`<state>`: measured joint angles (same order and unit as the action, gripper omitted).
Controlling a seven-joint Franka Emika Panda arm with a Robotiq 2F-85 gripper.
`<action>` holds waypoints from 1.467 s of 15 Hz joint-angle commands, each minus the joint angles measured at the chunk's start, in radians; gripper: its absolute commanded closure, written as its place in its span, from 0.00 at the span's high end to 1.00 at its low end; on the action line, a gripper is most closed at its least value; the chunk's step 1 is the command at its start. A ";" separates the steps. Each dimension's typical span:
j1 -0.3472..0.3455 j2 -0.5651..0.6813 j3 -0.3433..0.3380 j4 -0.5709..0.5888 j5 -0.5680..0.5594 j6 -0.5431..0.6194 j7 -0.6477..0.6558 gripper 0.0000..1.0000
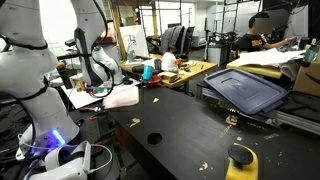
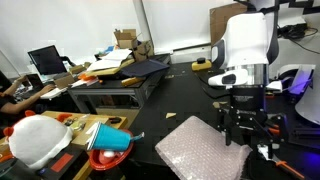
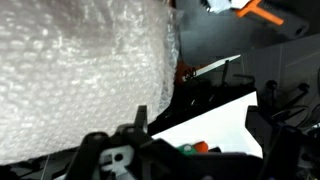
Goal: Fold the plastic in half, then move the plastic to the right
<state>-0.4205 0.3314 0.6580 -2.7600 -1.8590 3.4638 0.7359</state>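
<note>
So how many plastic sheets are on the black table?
1: the plastic lies on the table beside the open gripper; no other is visible, though clutter could hide some.

Plastic (image 2: pixel 203 150) lies on table (image 2: pixel 190 95), claw (image 2: pixel 246 138) at its edge, lid (image 2: pixel 140 68) well behind.

The plastic (image 3: pixel 80 70) was a whitish, translucent sheet with a bubbled, dimpled texture that caught soft highlights. The table (image 2: pixel 185 100) had a black, matt top, scuffed pale in spots. The arm (image 2: pixel 245 40) wore smooth, glossy white shells, while the gripper (image 2: pixel 245 138) looked matt black. The lid (image 1: pixel 245 90) was dull blue-grey moulded plastic, and the boxes (image 2: pixel 127 38) were plain brown cardboard.
</note>
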 commanded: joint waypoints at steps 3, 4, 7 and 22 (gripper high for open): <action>-0.404 -0.042 0.373 0.064 -0.042 -0.002 0.057 1.00; -0.452 -0.040 0.418 0.080 -0.060 -0.002 0.069 1.00; -0.545 -0.064 0.517 0.111 -0.088 -0.003 0.104 1.00; -0.293 -0.025 0.238 0.057 0.053 -0.427 -0.005 0.72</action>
<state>-0.7766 0.2529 0.9507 -2.6917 -1.8964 3.1342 0.7816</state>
